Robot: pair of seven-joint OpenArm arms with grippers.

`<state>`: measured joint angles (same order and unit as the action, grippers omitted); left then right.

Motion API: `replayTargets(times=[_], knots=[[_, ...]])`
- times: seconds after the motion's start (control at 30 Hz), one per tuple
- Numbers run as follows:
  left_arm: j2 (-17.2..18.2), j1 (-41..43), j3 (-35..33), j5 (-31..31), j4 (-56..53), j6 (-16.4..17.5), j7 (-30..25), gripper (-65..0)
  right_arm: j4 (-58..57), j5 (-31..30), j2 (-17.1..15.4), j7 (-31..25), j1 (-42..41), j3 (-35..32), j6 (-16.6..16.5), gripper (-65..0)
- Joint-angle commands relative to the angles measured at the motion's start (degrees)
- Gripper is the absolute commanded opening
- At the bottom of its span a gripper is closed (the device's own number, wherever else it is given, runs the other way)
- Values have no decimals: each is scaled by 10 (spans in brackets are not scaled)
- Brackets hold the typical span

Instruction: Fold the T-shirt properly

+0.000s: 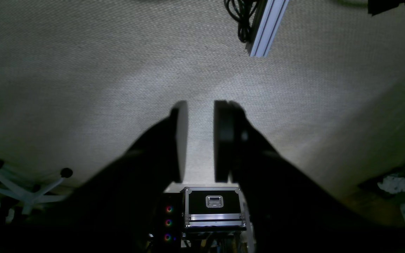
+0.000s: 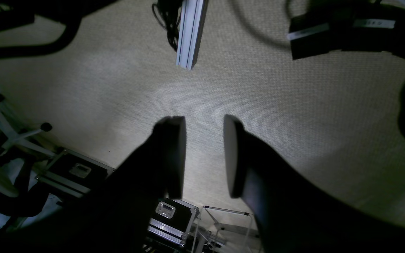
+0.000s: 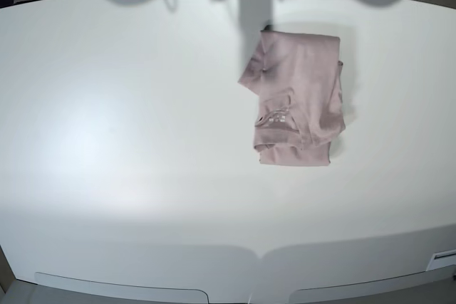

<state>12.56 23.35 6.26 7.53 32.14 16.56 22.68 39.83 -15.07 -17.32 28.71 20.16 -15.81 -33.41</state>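
The T-shirt (image 3: 299,97), dusty pink, lies folded into a compact upright rectangle on the white table (image 3: 142,140), right of centre toward the far edge, its small white neck print facing up. Neither arm appears in the base view. In the left wrist view my left gripper (image 1: 200,105) has its dark fingers (image 1: 181,140) nearly shut with nothing between them. The right wrist view shows my right gripper (image 2: 204,119) partly open and also empty. Both wrist views face a beige woven surface, and the T-shirt is out of sight in them.
An aluminium profile (image 1: 267,28) with black cables crosses the top of both wrist views. A black flight case (image 1: 213,205) and a white chair base (image 1: 26,189) sit along the lower edge. Dark arm parts (image 2: 350,31) cross the top right of the right wrist view.
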Motion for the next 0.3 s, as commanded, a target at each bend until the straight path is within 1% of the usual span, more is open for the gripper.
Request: replayTargets(times=[0.0,0.2,0.27], knots=[[5,8,0,-1,1,2,7,-526,3,-2,-5,2,3,1,-4,-459],[-8,10,0,-1,1,-2,14,-526,3,-4,-4,4,3,1,-4,-459],[-14,9,0,-1,1,-2,15,-526,3,-17,-5,7,3,1,-4,-459]])
